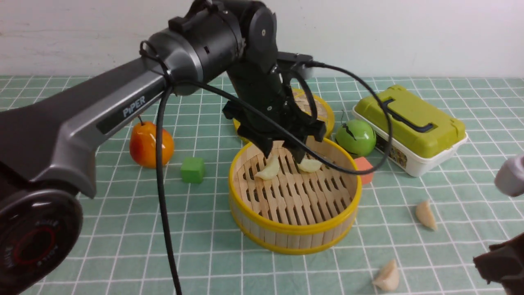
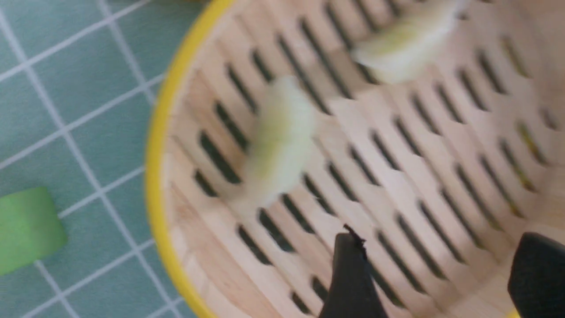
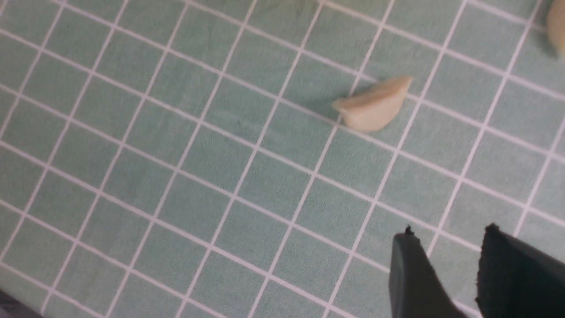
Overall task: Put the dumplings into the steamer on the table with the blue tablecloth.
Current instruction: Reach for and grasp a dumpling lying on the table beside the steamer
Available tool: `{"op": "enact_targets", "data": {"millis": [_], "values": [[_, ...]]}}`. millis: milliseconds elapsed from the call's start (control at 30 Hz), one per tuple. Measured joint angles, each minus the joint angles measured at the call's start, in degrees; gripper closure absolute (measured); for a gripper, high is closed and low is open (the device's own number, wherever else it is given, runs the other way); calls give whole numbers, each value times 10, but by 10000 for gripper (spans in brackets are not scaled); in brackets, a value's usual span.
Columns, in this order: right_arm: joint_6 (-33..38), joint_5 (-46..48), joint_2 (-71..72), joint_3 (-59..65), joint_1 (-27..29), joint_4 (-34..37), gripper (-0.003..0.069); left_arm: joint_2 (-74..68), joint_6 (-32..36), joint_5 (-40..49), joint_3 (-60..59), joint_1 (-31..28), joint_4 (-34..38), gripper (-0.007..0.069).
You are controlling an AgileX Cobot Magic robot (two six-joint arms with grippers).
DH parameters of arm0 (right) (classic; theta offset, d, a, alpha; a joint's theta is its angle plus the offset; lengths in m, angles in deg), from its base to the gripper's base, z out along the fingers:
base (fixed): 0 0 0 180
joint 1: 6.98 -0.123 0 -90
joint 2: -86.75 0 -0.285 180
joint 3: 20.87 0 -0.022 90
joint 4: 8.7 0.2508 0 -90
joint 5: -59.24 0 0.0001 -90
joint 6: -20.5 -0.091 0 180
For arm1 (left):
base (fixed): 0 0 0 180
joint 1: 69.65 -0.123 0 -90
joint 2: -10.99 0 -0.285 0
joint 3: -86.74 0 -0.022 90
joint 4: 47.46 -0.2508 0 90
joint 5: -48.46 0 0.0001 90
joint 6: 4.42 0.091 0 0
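The steamer (image 1: pixel 294 229) stands mid-table on the table with the blue tablecloth (image 1: pixel 102 246). Two dumplings (image 1: pixel 268 170) (image 1: pixel 310 165) lie on its slatted floor at the far side. My left gripper (image 1: pixel 284 155) hangs just above them, open and empty. In the left wrist view, the left gripper (image 2: pixel 441 260) shows its jaws wide apart over the slats, with both dumplings (image 2: pixel 278 141) (image 2: pixel 406 39) blurred and the steamer rim (image 2: pixel 154 154) beside them. Two more dumplings (image 1: pixel 425 215) (image 1: pixel 387 276) lie on the cloth at the right. My right gripper (image 3: pixel 448 247) is open and empty above the cloth, short of one dumpling (image 3: pixel 373 104).
An orange-red fruit (image 1: pixel 151 143) and a green cube (image 1: pixel 192 169) sit left of the steamer. A woven lid (image 1: pixel 323 108), a green apple (image 1: pixel 355 137), an orange block (image 1: pixel 365 169) and a green-lidded box (image 1: pixel 409 127) stand behind and to the right.
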Motion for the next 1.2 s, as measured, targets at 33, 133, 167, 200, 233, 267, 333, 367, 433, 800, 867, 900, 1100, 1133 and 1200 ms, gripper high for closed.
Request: {"op": "enact_targets", "data": {"millis": [33,133,167,200,233,267,333,367,433,800,867,900,1100,1133,1200], "values": [[-11,1,25,-10,0,-12,419,14,14,15,1,22,11,182],[-38,3,52,-19,0,-30,418,17,19,26,2,55,17,192],[-51,10,62,-21,0,-36,418,17,19,28,2,68,17,200],[-60,20,64,-21,0,-43,417,16,19,29,2,78,16,207],[-65,28,65,-21,0,-47,417,16,17,30,2,84,14,220],[-70,39,64,-21,0,-51,417,16,12,30,2,92,11,237],[-73,48,57,-21,0,-54,417,21,5,30,2,101,3,275],[-73,50,52,-21,0,-54,417,26,0,30,1,103,-3,306],[-75,49,32,-21,0,-54,417,48,-13,30,-1,104,-12,381],[-75,-41,-163,-22,0,-18,349,272,-34,30,-140,104,-68,638],[-75,-71,-205,-22,0,-5,300,314,-35,30,-198,104,-68,638],[-75,-81,-224,-22,0,-1,274,332,-35,30,-217,104,-68,638],[-77,-161,-342,-22,0,55,96,445,-44,26,-374,104,-65,638],[-77,-176,-364,-22,0,68,71,468,-48,16,-408,104,-65,638],[-77,-197,-401,-23,0,86,51,508,-51,-6,-451,104,-65,638]]}}
